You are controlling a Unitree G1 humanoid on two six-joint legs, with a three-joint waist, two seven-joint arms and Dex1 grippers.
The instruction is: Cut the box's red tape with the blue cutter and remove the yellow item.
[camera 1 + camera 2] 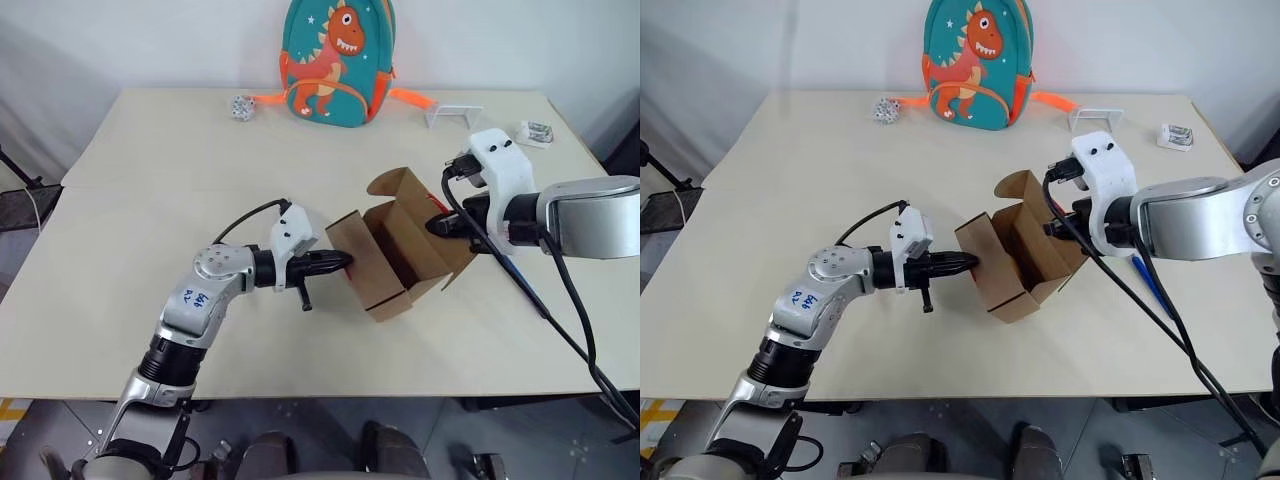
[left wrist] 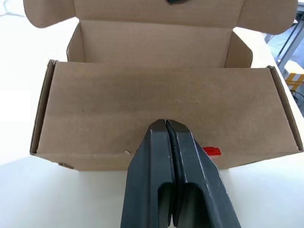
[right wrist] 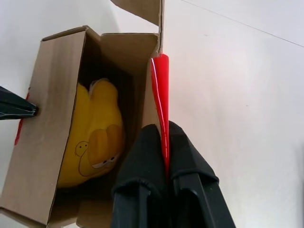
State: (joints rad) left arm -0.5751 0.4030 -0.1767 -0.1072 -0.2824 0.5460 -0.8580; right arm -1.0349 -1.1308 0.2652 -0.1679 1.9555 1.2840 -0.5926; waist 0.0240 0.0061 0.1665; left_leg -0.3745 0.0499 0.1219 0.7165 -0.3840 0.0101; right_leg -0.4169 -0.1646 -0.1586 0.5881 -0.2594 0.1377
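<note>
The brown box (image 1: 385,275) stands open at the table's middle, lid flap raised toward the right side. Inside it lies the yellow item (image 3: 95,137), a plush with an orange-marked face. My left gripper (image 1: 345,262) is shut, its tips (image 2: 165,124) pressed against the box's near outer wall, holding nothing. A scrap of red tape (image 2: 211,151) shows at that wall's lower edge. My right gripper (image 3: 164,130) is shut on the edge of a box flap that carries a strip of red tape (image 3: 160,85). The blue cutter (image 1: 1155,287) lies on the table under my right arm.
A teal dinosaur backpack (image 1: 338,62) stands at the table's far edge, with a small spiky white object (image 1: 241,107) to its left. A clear stand (image 1: 452,115) and a small white piece (image 1: 537,132) sit at the far right. A black cable (image 1: 540,300) trails from my right wrist.
</note>
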